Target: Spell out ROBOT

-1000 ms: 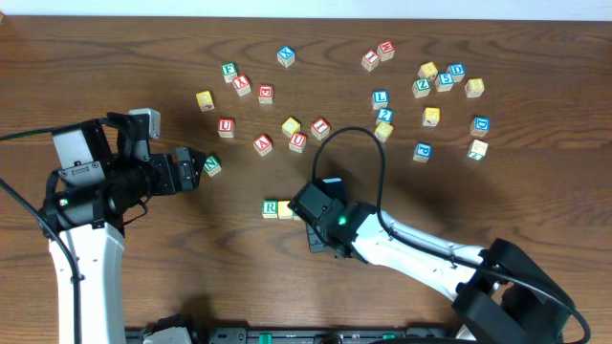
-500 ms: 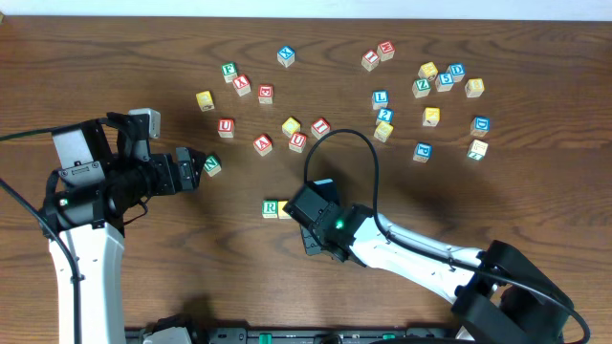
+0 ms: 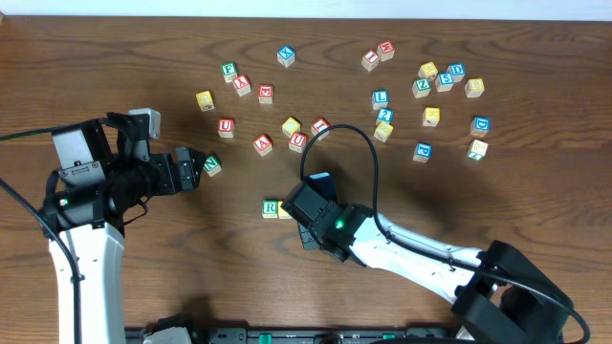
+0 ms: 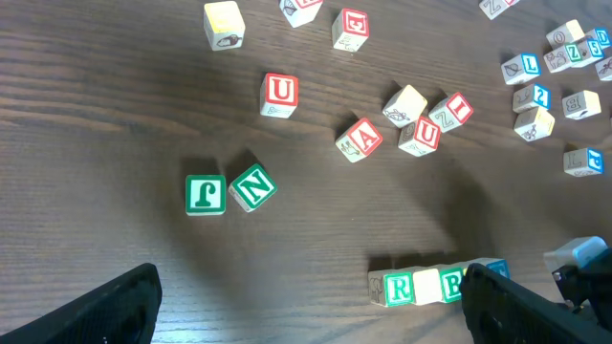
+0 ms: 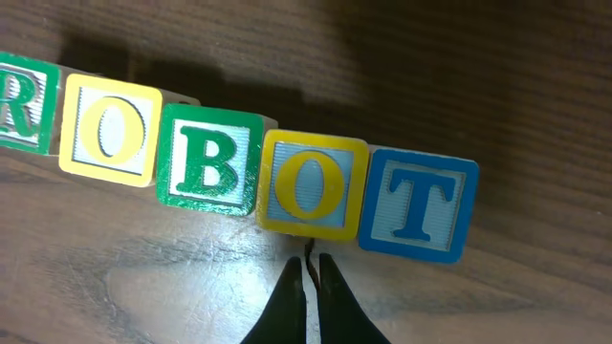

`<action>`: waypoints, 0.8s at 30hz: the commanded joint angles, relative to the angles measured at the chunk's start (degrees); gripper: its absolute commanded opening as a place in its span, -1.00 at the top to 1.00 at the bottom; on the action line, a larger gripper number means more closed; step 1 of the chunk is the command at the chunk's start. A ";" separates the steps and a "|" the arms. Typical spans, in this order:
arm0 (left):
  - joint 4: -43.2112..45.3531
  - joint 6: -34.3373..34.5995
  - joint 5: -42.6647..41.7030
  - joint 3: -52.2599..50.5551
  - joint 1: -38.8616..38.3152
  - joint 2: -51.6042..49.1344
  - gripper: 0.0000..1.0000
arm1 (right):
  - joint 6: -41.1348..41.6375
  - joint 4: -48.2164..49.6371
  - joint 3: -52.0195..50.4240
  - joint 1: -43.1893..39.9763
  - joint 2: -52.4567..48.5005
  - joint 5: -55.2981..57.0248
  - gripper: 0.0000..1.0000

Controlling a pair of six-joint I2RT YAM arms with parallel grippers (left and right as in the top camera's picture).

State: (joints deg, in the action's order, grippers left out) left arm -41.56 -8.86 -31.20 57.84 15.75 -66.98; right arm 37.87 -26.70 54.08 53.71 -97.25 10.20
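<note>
Five blocks, R (image 5: pixel 11 103), first O (image 5: pixel 110 129), B (image 5: pixel 208 172), second O (image 5: pixel 311 186) and T (image 5: pixel 418 204), lie touching in one row on the table (image 3: pixel 115 48), reading ROBOT. Against the frame one second ago, you see the right gripper (image 5: pixel 308 277) shifted slightly up and left over the row, the blocks unmoved; its jaws are pressed together on nothing, tips just below the second O. From overhead, the right arm (image 3: pixel 411 244) hides B, second O and T from you. The left gripper (image 4: pixel 311 296) hangs spread wide and empty, near green blocks J (image 4: pixel 206 194) and N (image 4: pixel 252 187); loose blocks (image 3: pixel 296 141) lie scattered beyond.
</note>
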 commanded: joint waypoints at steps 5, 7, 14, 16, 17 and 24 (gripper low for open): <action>0.02 -0.35 -0.28 1.05 0.26 0.11 -0.96 | -1.31 0.24 0.24 0.39 -0.37 0.72 0.98; 0.02 -0.35 -0.28 1.05 0.26 0.11 -0.96 | -1.29 0.04 0.24 0.39 -0.37 -1.14 0.98; 0.02 -0.35 -0.28 1.05 0.26 0.11 -0.96 | 3.89 -6.69 0.24 0.39 -0.37 -2.86 0.98; 0.02 -0.35 -0.28 1.05 0.26 0.11 -0.96 | 4.39 -7.65 0.24 0.39 -0.37 0.46 0.98; 0.02 -0.35 -0.28 1.05 0.26 0.11 -0.96 | 4.83 -8.04 0.24 0.39 -0.37 1.51 0.98; 0.02 -0.35 -0.28 1.05 0.26 0.11 -0.96 | 4.94 -7.19 0.24 0.39 -0.37 6.08 0.98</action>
State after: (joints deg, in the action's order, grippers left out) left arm -41.56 -8.86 -31.20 57.84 15.75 -66.98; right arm 41.87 -34.22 54.08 53.71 -97.25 13.87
